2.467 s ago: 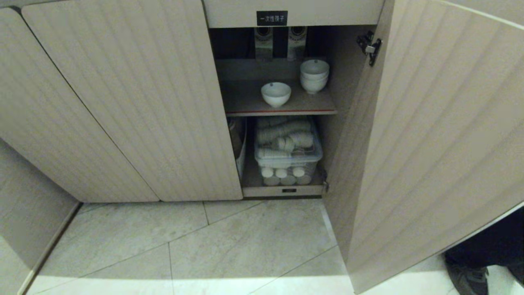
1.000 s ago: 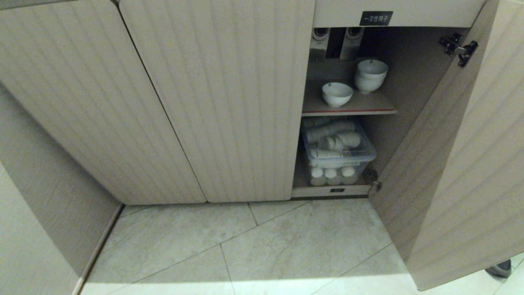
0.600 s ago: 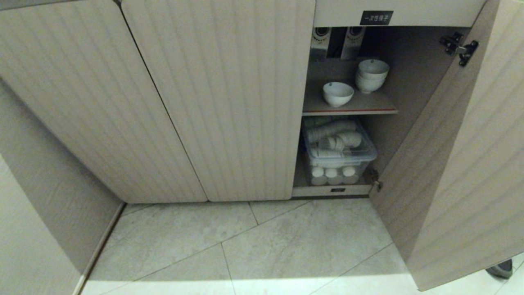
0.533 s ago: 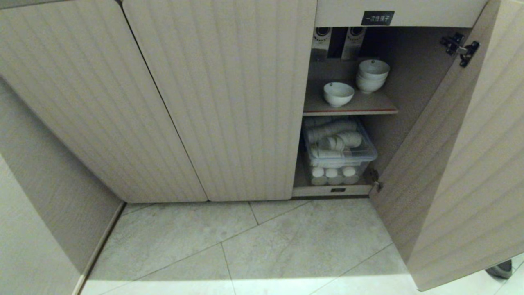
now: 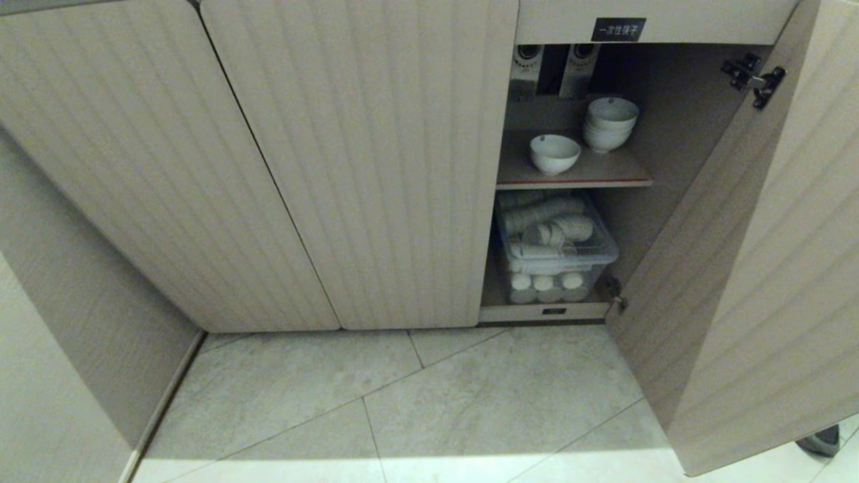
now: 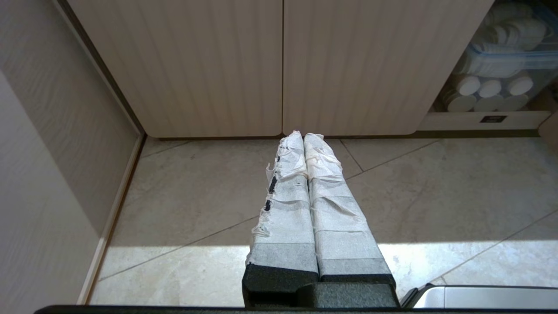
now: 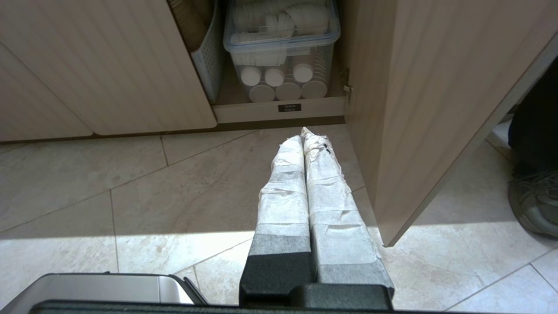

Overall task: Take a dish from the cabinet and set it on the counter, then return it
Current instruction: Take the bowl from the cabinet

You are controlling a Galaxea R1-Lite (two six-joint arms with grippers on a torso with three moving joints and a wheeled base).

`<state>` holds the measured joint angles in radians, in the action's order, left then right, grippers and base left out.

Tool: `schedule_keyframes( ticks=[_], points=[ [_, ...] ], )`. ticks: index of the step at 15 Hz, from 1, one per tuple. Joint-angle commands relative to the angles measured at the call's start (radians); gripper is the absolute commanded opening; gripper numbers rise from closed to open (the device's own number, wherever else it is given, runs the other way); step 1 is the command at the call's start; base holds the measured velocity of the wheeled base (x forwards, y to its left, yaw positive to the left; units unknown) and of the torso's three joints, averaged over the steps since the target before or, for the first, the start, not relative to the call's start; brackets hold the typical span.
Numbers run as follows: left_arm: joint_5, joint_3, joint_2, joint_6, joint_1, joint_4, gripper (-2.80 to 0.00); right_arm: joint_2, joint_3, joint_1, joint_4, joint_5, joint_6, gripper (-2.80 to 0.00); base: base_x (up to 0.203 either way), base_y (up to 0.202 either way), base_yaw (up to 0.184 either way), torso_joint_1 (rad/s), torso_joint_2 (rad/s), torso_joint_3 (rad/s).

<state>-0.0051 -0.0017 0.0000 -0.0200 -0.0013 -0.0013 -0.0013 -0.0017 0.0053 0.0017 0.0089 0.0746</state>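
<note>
The dish [image 5: 554, 153], a small white bowl, stands alone on the brown red-edged shelf [image 5: 604, 176] inside the open cabinet [image 5: 362, 168]. Neither arm appears in the head view. My left gripper [image 6: 304, 136] is shut and empty, hanging low over the floor before the closed ribbed doors. My right gripper [image 7: 301, 134] is also shut and empty, low over the tiles in front of the cabinet's open compartment, beside the open door [image 7: 418, 100]. The counter is out of view.
A stack of white bowls [image 5: 610, 124] sits behind the dish on the shelf. Below it is a clear lidded box of white cups [image 5: 553, 245]. The open door [image 5: 758, 255] swings out on the right. A person's shoe [image 7: 534, 205] rests by the door.
Over the earlier frames the whole head view shifted, so the open compartment now sits further right; in the last second nothing has moved.
</note>
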Motion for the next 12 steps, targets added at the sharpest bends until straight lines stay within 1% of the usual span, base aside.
schedule_keyframes(
  ticks=[1, 12],
  points=[
    [0.000, 0.000, 0.000, 0.000, 0.001, 0.000, -2.80, 0.001, 0.000, 0.000, 0.000, 0.000, 0.001, -2.80, 0.000, 0.000, 0.000, 0.000, 0.00, 0.000],
    [0.000, 0.000, 0.000, 0.002, 0.001, 0.000, -2.80, 0.001, 0.000, -0.001, 0.000, 0.000, 0.001, -2.80, 0.000, 0.000, 0.000, 0.000, 0.00, 0.000]
  ],
)
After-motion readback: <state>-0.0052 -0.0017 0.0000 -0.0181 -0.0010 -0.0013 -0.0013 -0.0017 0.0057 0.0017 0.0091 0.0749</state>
